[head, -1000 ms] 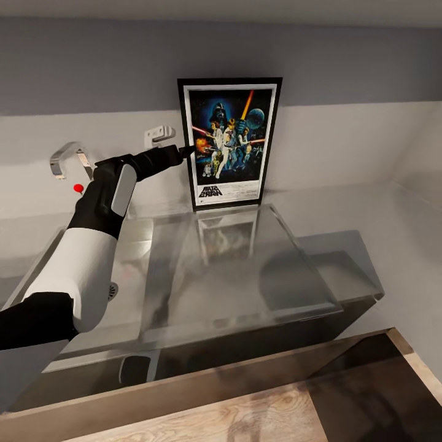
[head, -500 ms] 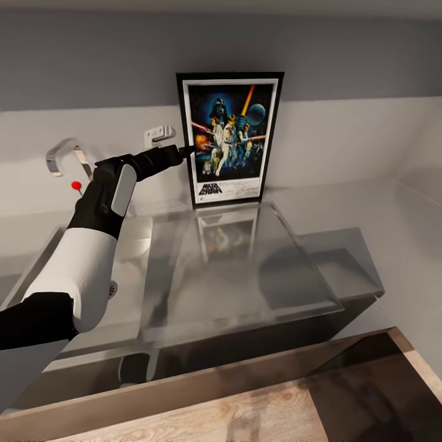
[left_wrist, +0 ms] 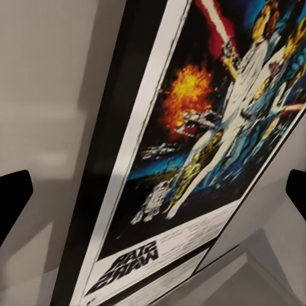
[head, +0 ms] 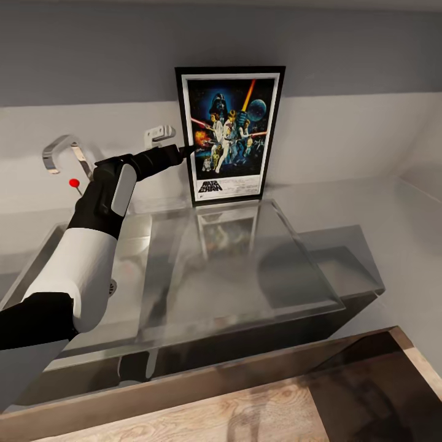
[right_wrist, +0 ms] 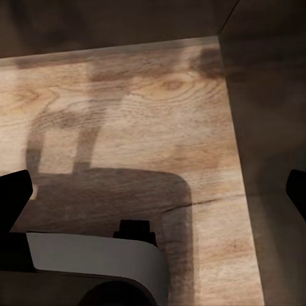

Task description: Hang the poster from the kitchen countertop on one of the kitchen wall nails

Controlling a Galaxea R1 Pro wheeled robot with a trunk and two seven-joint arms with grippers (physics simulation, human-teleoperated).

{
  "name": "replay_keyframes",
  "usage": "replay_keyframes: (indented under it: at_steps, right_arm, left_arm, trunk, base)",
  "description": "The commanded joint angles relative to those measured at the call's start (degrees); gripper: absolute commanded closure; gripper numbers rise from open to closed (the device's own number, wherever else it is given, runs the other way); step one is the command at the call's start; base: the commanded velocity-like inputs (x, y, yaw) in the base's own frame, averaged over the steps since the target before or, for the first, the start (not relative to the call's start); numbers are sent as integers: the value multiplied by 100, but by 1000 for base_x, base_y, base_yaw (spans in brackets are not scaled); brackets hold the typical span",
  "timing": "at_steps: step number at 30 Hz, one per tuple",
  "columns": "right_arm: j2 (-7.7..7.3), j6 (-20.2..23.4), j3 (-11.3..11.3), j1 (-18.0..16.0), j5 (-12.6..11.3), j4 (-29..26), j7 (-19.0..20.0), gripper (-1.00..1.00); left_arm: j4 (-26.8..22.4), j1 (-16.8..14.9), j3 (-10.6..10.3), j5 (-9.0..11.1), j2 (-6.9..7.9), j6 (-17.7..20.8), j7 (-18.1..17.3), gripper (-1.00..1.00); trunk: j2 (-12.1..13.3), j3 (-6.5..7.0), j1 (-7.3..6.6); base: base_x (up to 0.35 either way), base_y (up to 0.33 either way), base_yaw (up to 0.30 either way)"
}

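The poster [head: 228, 135] stands upright on the grey kitchen countertop [head: 245, 270], leaning against the back wall, its black frame and colourful figures facing me. My left gripper [head: 183, 148] reaches its left edge at mid height. In the left wrist view the poster [left_wrist: 191, 159] is seen close up, and the left gripper [left_wrist: 153, 194] is open, its black fingertips [left_wrist: 13, 197] spread wide to either side of the frame's edge. My right gripper [right_wrist: 153, 191] hangs open over the pale wood floor [right_wrist: 127, 115], holding nothing.
A steel sink [head: 132, 258] lies in the countertop under my left arm, with a curved metal tap [head: 58, 150], a red knob [head: 74, 182] and a small white wall fitting [head: 158, 133] behind it. Dark cabinets [head: 258, 344] front the counter. My white base [right_wrist: 95, 261] is below the right gripper.
The poster, tap and red knob sit slightly higher in the picture than a second ago, and the poster looks a little taller. My left arm keeps its place at the poster's edge.
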Motion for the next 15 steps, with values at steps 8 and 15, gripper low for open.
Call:
replay_keyframes:
  at_steps: [8,15]
  right_arm:
    - [-1,-15,2,-2,12,3,-3,-100]
    - [-1,-15,2,-1,12,3,-3,-100]
  left_arm:
    - [-5,-3,10,43,-3,46,0,-100]
    - [-6,-3,10,44,-3,46,0,-100]
  trunk:
    - [-2,-27,0]
    - [-2,-80,0]
  base:
    - [0,0,0]
    - [0,0,0]
